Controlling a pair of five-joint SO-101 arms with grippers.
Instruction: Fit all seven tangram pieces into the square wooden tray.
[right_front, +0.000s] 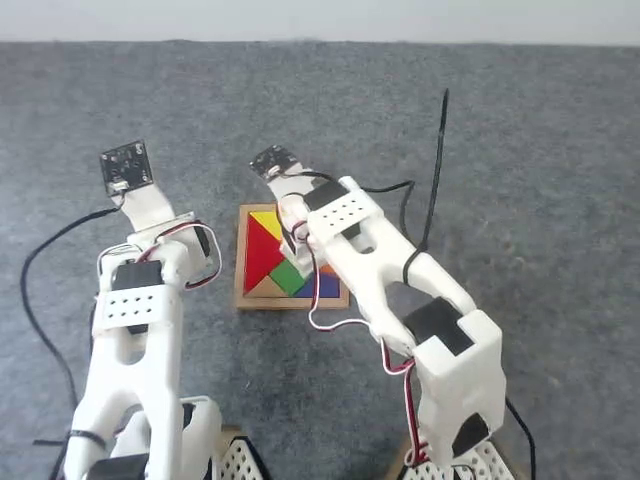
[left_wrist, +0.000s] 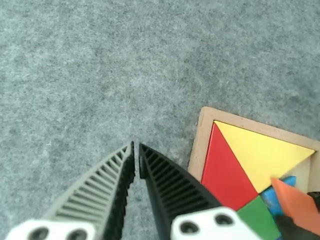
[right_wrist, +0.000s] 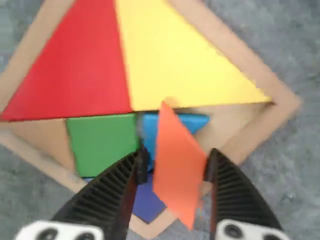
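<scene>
Right pincer (right_wrist: 175, 152) opening around the orange piece (right_wrist: 180, 185), over the wooden tray (right_wrist: 280, 100).
My jaws are letting go of the orange piece at its two long edges. It is tilted above the blue piece (right_wrist: 197, 120) and a bare patch of tray floor; contact with either, cannot tell. Already lying flat in the tray: red triangle (right_wrist: 80, 70), yellow triangle (right_wrist: 175, 55), green square (right_wrist: 100, 142), dark blue piece (right_wrist: 147, 202). My left pincer (left_wrist: 136, 147) is closed on nothing, over the grey carpet (left_wrist: 100, 60) just beside the tray's corner.
</scene>
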